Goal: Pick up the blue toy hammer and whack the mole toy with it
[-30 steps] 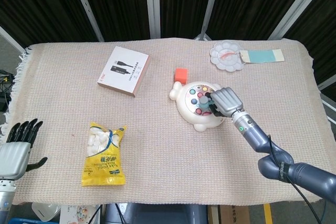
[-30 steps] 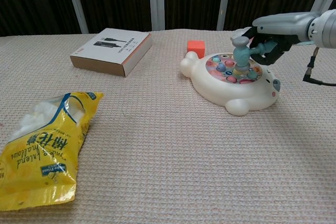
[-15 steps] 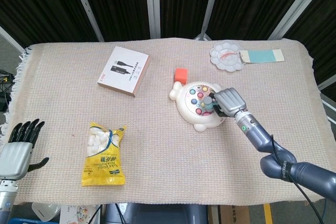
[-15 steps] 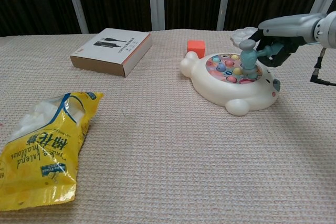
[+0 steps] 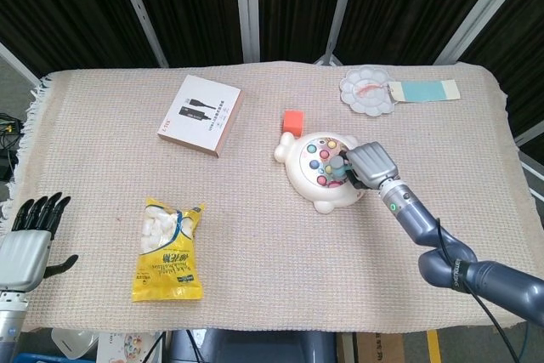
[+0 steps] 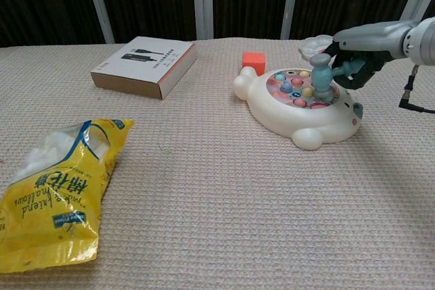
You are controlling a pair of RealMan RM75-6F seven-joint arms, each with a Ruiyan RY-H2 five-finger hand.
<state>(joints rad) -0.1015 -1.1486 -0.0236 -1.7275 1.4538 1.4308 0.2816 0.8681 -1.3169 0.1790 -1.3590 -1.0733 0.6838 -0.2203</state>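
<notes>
The cream bear-shaped mole toy [image 5: 308, 183] [image 6: 292, 119] sits right of the table's middle, its top studded with coloured pegs. My right hand [image 5: 371, 164] [image 6: 359, 62] grips the blue toy hammer [image 5: 338, 167] [image 6: 323, 79] by its handle. The hammer head stands upright on the pegs at the toy's right side. My left hand [image 5: 30, 240] hangs off the table's front left edge, fingers spread, holding nothing. It does not show in the chest view.
A white cable box [image 5: 201, 114] [image 6: 145, 65] lies at the back left. A yellow marshmallow bag [image 5: 169, 249] [image 6: 54, 188] lies front left. An orange cube [image 5: 293, 120] [image 6: 253, 62] stands just behind the toy. A flower-shaped palette [image 5: 367, 91] and blue card [image 5: 425, 89] are back right.
The hammer has shifted only slightly to the right over the toy's pegs. My left hand has stayed put.
</notes>
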